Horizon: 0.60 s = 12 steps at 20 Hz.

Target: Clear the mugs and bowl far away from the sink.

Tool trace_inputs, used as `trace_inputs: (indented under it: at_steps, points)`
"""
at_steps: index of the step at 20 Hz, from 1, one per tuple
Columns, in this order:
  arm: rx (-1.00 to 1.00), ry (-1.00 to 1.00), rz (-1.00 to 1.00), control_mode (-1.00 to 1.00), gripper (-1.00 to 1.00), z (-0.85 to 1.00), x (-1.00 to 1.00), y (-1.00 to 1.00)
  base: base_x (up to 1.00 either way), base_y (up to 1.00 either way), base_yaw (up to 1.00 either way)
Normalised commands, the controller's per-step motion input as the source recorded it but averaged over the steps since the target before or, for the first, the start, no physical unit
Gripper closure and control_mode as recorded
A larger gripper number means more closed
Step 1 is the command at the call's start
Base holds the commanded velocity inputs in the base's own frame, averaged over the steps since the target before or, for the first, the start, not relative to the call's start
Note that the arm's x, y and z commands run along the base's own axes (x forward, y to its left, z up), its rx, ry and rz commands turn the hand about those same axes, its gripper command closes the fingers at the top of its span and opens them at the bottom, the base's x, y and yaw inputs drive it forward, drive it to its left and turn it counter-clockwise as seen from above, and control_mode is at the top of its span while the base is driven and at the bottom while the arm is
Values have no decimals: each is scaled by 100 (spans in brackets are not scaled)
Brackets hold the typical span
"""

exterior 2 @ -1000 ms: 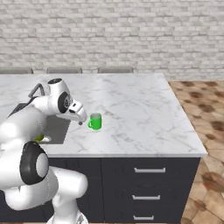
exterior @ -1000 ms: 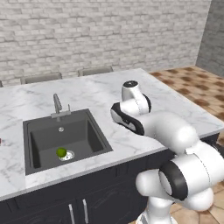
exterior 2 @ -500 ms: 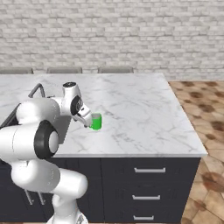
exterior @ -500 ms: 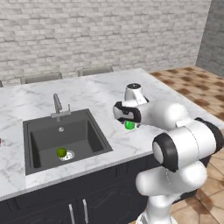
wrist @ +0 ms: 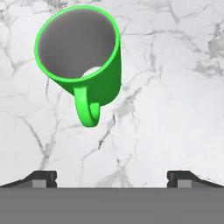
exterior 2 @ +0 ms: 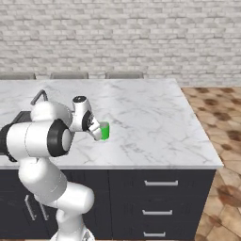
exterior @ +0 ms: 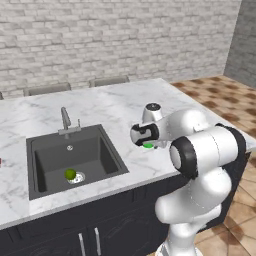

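1. The gripper (wrist: 112, 177) is held with its jaws spread wide apart and with nothing between them; in the hand view only the two dark fingertips (wrist: 41, 177) are seen, one at each lower corner, with bare marble between them.

2. The green mug (wrist: 81, 57) is found standing upright on the marble counter (exterior 2: 155, 122), to the right of the sink (exterior: 75, 160) and apart from it, nearer the counter's front edge than its back edge. It is seen from above in the hand view, its grey inside open to the camera and its handle (wrist: 87, 109) turned toward the fingertips.

3. The mug is not touched by the gripper; a stretch of bare counter is left between the handle and the fingertips. From the right base view the hand is seen just beside the mug (exterior 2: 104, 131), on its sink side.

4. The wide stance of the jaws is judged to be kept so that the mug's body or rim can be straddled once the hand is brought over it.

5. A small green round fruit (exterior: 70, 174) is seen lying by the drain in the sink; it is not part of the clearing.

6. The grey-white mug and the red bowl cannot be placed from these views.
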Motion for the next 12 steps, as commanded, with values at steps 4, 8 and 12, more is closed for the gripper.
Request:
trace_inputs:
  at_steps: [4,8,12]
  points:
    - [2,0,-8,-100,-100,-10,44,-4,0,0,0]
    - [1,0,-7,-100,-100,0,41,-5,0,0,0]
    - [0,0,-7,-100,-100,-9,33,0,0,0,0]
